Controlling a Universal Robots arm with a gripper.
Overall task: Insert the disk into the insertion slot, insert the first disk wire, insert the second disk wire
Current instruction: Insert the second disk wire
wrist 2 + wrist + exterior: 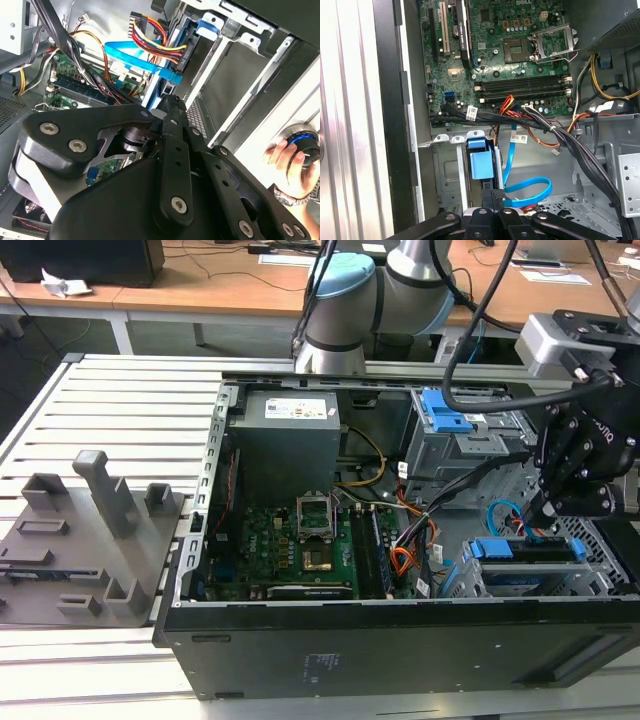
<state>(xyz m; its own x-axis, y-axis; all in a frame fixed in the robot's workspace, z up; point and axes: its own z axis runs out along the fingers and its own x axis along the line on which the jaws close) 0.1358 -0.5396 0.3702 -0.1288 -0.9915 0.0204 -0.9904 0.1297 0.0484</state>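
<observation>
Exterior view: the gripper (548, 512) is seen lowered, fingers drawn together, at the disk (528, 550) seated in the insertion slot (500, 585). The second disk wire (530, 192) is looped beside it; the computer case (400, 640) is carried on a slatted metal bench (110, 400).

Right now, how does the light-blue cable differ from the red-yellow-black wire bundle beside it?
The light-blue cable is one flat ribbon; the wire bundle is several thin round strands in red, yellow and black. The light-blue cable curls into a loop in the first wrist view; the wire bundle makes a short, gentle arc. Both converge just beyond the gripper.
</observation>
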